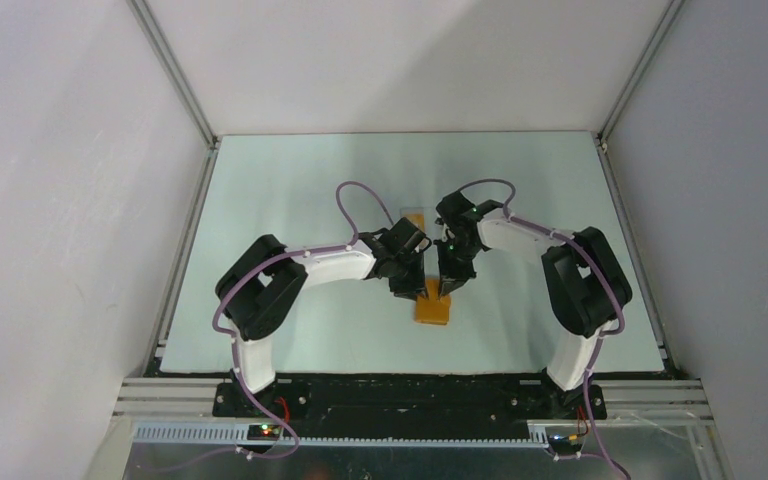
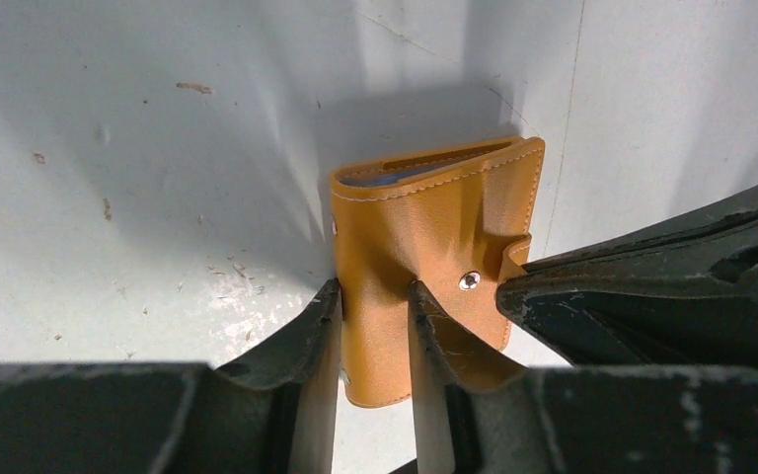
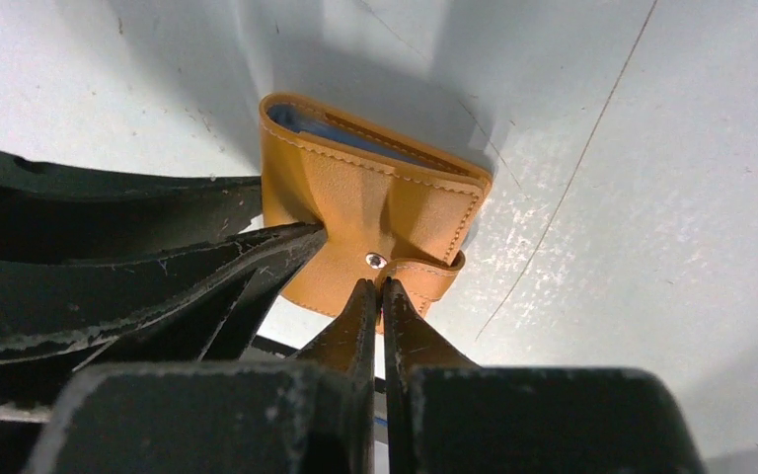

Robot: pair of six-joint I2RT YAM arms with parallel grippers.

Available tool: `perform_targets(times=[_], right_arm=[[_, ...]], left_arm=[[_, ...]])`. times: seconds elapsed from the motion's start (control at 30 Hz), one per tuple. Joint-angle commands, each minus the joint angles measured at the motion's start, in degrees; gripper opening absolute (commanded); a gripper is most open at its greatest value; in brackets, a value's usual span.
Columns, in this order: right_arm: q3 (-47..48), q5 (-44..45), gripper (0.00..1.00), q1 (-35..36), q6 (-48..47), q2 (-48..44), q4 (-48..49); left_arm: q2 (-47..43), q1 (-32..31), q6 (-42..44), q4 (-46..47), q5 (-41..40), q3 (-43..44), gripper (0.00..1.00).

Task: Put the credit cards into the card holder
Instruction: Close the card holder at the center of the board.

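Observation:
The orange card holder (image 1: pixel 433 307) lies on the pale table between both grippers. In the left wrist view it (image 2: pixel 424 222) stands folded, with a blue credit card's edge (image 2: pixel 395 176) showing in its top slot. My left gripper (image 2: pixel 375 296) is shut on the holder's near fold, one finger on each side. In the right wrist view the holder (image 3: pixel 355 197) shows the same blue card (image 3: pixel 341 133). My right gripper (image 3: pixel 376 288) is shut, its tips pinching the clasp strap (image 3: pixel 429 276) beside the metal snap (image 3: pixel 376 261). An orange card is in view behind the grippers.
A clear plastic rectangle (image 1: pixel 412 217) lies on the table just behind the grippers. White walls enclose the table on the left, back and right. The right gripper's finger (image 2: pixel 651 286) reaches into the left wrist view.

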Motion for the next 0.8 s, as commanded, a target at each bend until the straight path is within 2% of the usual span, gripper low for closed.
perform_targets(times=[0.0, 0.3, 0.6, 0.77], right_arm=[[4.34, 5.87, 0.0, 1.41, 0.83, 1.36, -1.76], [4.98, 7.35, 0.0, 3.7, 0.43, 3.31, -2.77], [5.28, 6.01, 0.11, 3.43, 0.67, 2.95, -1.76], [5.23, 4.44, 0.23, 3.15, 0.76, 2.23, -1.82]], left_arm=[[2.36, -0.86, 1.93, -1.39, -1.75, 1.07, 0.25], [2.8, -0.87, 1.89, -1.57, -1.8, 1.22, 0.23], [3.14, -0.9, 1.93, -1.56, -1.7, 1.27, 0.22], [3.28, -0.87, 1.97, -1.5, -1.75, 1.26, 0.22]])
